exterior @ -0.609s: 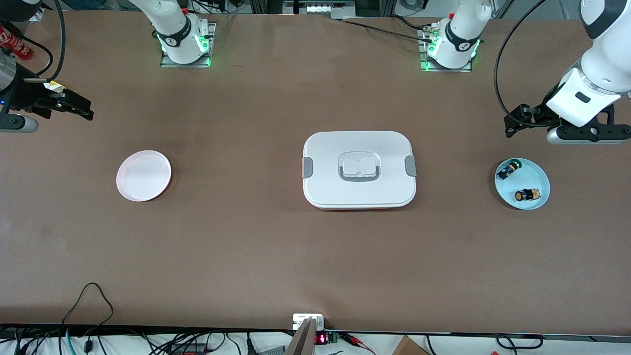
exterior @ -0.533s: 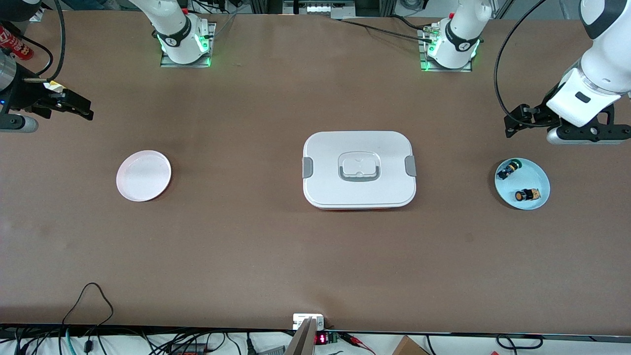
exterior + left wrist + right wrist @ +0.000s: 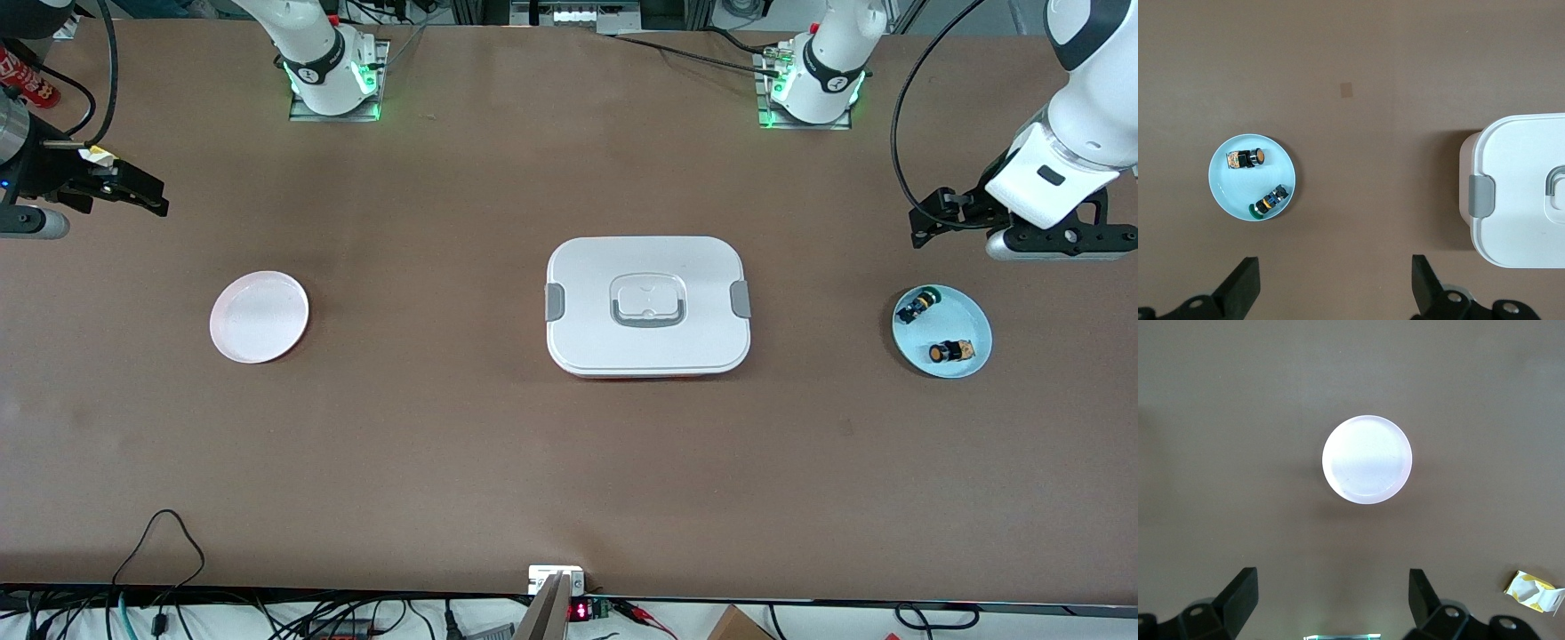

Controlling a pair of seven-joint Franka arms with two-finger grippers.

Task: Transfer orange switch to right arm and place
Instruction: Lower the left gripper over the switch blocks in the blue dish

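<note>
The orange switch (image 3: 948,352) (image 3: 1248,158) lies on its side in a light blue dish (image 3: 973,313) (image 3: 1237,188) at the left arm's end of the table. A second switch with a green cap (image 3: 917,306) (image 3: 1268,201) lies in the same dish, farther from the front camera. My left gripper (image 3: 925,228) (image 3: 1335,263) hangs open over bare table beside the dish, holding nothing. My right gripper (image 3: 160,201) (image 3: 1332,575) hangs open and empty over bare table at the right arm's end, beside a pale pink plate (image 3: 259,316) (image 3: 1367,459).
A white lidded box (image 3: 647,306) (image 3: 1518,187) with grey latches stands at the table's middle. A yellow-white carton lies on the table near the right gripper. Cables (image 3: 169,533) trail over the edge nearest the front camera.
</note>
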